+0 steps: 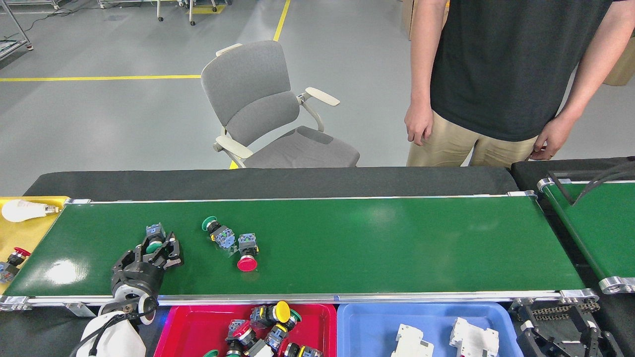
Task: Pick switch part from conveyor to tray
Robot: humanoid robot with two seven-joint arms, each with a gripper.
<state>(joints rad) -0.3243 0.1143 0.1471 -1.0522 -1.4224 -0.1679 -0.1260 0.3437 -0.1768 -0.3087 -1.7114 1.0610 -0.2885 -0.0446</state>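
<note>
At the far left edge a yellow tray (20, 233) holds a light bulb (22, 210). In the lower left, the left gripper (156, 247) sits on the conveyor (377, 243), its fingers closed around a green-capped switch part (154, 238). Just right lie another green-capped switch (217, 231) and a red-capped switch (247, 252), touching. Along the bottom sit a red tray (198, 329) of switches, then a blue tray (367, 329). The right gripper (565, 337), bottom right, is too cropped to tell.

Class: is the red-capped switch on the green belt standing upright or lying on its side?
On its side: the red-capped switch lies flat on the conveyor, cap facing the near rail.
</note>
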